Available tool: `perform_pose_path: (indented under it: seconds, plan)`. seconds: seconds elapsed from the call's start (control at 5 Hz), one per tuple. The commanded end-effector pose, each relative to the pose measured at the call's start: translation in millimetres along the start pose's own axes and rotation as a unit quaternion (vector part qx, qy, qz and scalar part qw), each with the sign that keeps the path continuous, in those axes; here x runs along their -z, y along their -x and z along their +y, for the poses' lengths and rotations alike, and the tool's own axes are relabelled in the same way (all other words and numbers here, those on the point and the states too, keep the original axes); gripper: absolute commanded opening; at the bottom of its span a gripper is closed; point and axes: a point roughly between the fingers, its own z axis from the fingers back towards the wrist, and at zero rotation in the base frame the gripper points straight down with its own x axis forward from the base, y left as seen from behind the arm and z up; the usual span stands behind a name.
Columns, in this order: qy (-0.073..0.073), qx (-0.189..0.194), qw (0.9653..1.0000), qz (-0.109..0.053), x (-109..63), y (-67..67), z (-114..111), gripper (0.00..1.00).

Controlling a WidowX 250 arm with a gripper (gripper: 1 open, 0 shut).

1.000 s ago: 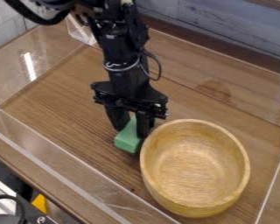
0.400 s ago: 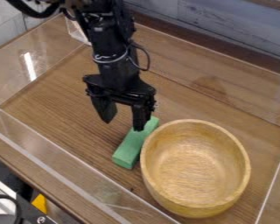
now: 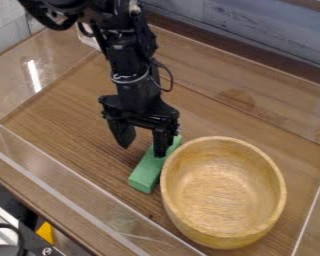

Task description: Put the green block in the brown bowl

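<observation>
The green block (image 3: 151, 169) lies flat on the wooden table, its long side touching the left outer rim of the brown bowl (image 3: 224, 192). The bowl is a large tan wooden one at the lower right, and nothing lies inside it. My gripper (image 3: 141, 142) hangs on the black arm partly over the block's far end, pointing down. Its jaws are open, the right finger over the block's upper end, the left one off to its left, and they hold nothing. The left fingertip (image 3: 123, 140) sits above bare table.
A clear plastic wall (image 3: 69, 190) runs along the table's front and left edges. A grey panelled wall (image 3: 256, 25) stands behind the table. Bare wooden table (image 3: 243, 95) stretches behind the bowl.
The gripper let go of the green block and opened wide, then rose a little. The block now lies flat beside the bowl. The arm has since dipped slightly toward it.
</observation>
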Motion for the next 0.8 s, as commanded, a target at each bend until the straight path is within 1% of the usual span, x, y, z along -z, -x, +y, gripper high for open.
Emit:
perform_pose_path:
  seconds: [0.0, 0.2, 0.4, 0.6]
  plan:
    - [-0.002, 0.010, 0.9998, -0.017, -0.8, -16.2, -4.4, 1.00]
    - [-0.003, -0.002, 0.9999, -0.016, 6.6, -17.5, -6.9, 1.00]
    - [-0.005, -0.013, 0.9998, -0.015, 11.9, -18.7, -9.3, 0.00]
    - [-0.004, -0.011, 0.9998, -0.014, 5.6, -19.1, -10.3, 0.00]
